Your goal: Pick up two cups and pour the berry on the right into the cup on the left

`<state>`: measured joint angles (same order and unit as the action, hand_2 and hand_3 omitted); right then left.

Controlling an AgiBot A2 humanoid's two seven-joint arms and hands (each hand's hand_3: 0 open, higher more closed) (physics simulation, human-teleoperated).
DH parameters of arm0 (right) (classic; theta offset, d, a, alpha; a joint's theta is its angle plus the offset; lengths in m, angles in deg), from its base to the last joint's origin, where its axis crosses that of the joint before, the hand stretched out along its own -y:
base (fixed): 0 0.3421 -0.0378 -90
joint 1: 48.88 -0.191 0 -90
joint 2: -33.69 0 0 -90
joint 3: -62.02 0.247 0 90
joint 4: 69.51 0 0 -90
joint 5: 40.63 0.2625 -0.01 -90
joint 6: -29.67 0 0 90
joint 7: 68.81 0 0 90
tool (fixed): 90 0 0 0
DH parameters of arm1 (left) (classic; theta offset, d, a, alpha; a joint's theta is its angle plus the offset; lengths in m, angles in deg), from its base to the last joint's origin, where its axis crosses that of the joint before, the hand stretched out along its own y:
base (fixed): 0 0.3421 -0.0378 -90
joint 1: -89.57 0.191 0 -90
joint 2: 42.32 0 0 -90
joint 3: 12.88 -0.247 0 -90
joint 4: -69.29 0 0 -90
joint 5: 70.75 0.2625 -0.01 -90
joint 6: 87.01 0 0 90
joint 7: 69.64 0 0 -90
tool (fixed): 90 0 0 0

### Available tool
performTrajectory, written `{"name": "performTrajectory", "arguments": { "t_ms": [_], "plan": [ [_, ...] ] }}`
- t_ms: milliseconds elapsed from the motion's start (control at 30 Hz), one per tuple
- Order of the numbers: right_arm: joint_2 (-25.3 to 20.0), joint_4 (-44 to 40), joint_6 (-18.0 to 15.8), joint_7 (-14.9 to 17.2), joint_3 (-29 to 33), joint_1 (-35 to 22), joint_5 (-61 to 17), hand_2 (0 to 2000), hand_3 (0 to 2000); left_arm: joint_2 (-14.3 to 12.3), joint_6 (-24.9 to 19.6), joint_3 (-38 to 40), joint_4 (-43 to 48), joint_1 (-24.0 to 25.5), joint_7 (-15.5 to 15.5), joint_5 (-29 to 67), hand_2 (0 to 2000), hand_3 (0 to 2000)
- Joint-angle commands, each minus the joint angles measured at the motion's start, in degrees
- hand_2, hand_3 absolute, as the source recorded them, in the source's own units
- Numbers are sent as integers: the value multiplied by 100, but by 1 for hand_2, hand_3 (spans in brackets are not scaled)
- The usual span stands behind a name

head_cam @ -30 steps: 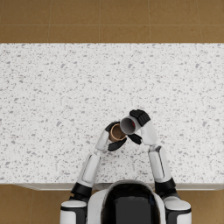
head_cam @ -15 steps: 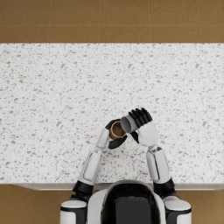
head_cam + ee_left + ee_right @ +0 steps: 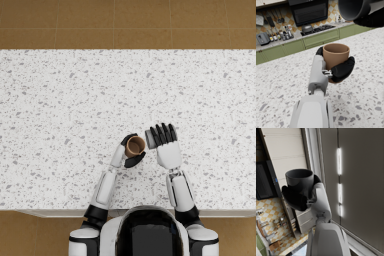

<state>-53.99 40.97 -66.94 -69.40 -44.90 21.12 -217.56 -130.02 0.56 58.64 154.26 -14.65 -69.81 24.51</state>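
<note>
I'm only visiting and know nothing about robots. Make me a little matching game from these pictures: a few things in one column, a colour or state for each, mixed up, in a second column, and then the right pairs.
Things:
1. cup in the left hand
2. cup in the right hand
3. countertop
4. floor

Descriptions:
A. white with grey speckles
B. brown tiles
C. tan, held upright
D. dark grey, tipped toward the other cup

Pairs: 1-C, 2-D, 3-A, 4-B
</note>
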Motion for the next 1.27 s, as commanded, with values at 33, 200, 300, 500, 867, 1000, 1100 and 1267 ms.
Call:
{"name": "performTrajectory", "arguments": {
  "t_ms": [33, 200, 300, 500, 867, 1000, 1100, 1267],
  "plan": [
    [-79, 31, 4, -1, -35, -100, -184, 2000, 1280, -59, 0, 11, 9, -130, 0, 0, 2000, 1280],
    [-97, 137, 24, -1, -61, -66, -1102, 2000, 1280, -113, 0, -8, -155, -216, 0, 0, 2000, 1280],
    [-117, 168, 26, -1, -52, -60, -1396, 2000, 1280, -127, 3, -15, -145, -224, 2, 0, 2000, 1280],
    [-132, 346, 21, -2, -117, -2, -2217, 2000, 1280, -127, 5, 2, -228, -174, 3, 0, 2000, 1280],
    [-175, 291, -2, -1, -53, 76, -3112, 2000, 1280, -142, 12, 73, -181, -133, 9, 0, 2000, 1280],
    [-187, 291, -4, -1, -31, 74, -3144, 2000, 1280, -133, 14, 90, -135, -99, 7, 0, 2000, 1280],
    [-190, 291, -5, -1, -26, 74, -3151, 2000, 1280, -132, 12, 94, -125, -92, 6, 0, 2000, 1280],
    [-191, 291, -5, -1, -24, 74, -3155, 2000, 1280, -131, 14, 96, -120, -89, 8, 0, 2000, 1280]
  ]
}}
